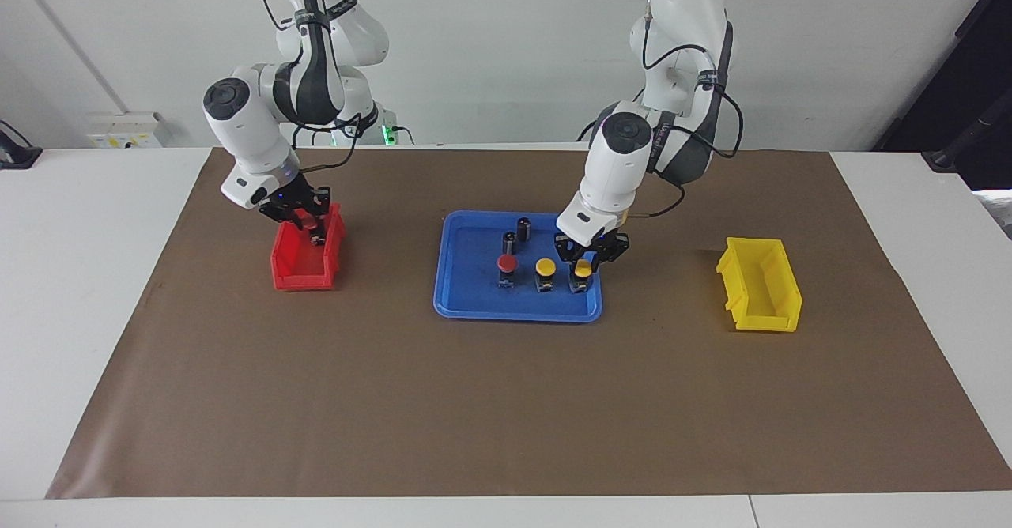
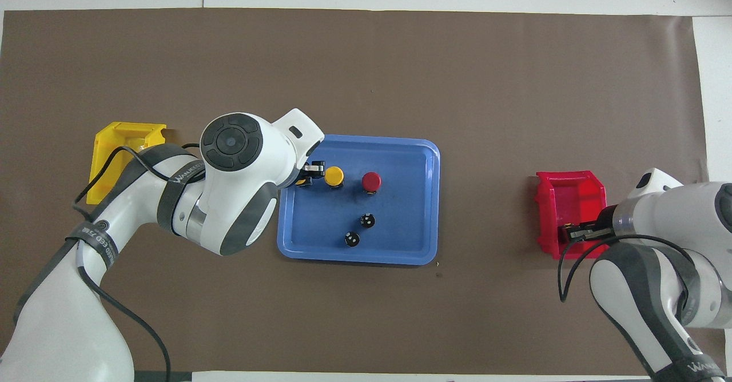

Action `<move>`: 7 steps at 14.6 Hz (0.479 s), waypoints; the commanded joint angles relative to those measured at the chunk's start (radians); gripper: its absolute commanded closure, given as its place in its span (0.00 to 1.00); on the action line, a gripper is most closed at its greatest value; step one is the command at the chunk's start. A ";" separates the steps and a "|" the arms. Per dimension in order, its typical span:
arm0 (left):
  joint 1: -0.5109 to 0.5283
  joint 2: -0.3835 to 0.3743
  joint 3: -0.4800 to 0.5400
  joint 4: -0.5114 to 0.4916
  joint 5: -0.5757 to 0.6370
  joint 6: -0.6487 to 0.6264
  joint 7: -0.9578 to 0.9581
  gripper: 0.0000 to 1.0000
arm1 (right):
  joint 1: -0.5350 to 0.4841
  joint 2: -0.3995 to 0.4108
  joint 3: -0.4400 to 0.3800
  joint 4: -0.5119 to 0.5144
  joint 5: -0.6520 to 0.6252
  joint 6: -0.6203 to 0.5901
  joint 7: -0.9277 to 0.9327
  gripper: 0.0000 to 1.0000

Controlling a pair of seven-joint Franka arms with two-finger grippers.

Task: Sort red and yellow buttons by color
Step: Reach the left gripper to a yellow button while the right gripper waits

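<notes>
Facing view, centre of frame: the left gripper (image 1: 583, 262) was down in the blue tray (image 1: 474, 303), its fingers clamped on the yellow button (image 1: 582, 273) at the tray's right end. A second yellow button (image 1: 545, 267) and a red button (image 1: 507, 263) stood in a row beside it. At upper left, the right gripper (image 1: 316, 233), fingertips apart, was over the red bin (image 1: 300, 275). The yellow bin (image 1: 760, 299) sat at right.
</notes>
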 commanded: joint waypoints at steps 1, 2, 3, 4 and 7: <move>-0.013 -0.047 0.011 0.045 0.004 -0.121 -0.016 0.98 | -0.011 -0.012 0.002 -0.009 0.006 0.008 -0.018 0.52; -0.010 -0.074 0.011 0.048 0.004 -0.150 -0.015 0.98 | -0.009 -0.008 0.002 -0.001 0.004 0.004 -0.019 0.50; 0.001 -0.105 0.011 0.050 0.003 -0.174 -0.006 0.98 | -0.008 0.003 0.002 0.023 0.003 -0.002 -0.019 0.50; 0.008 -0.125 0.020 0.050 0.003 -0.205 0.005 0.98 | -0.006 0.014 0.002 0.055 0.003 -0.028 -0.019 0.49; 0.109 -0.139 0.023 0.048 0.003 -0.237 0.141 0.98 | 0.000 0.051 0.011 0.189 0.003 -0.156 -0.006 0.46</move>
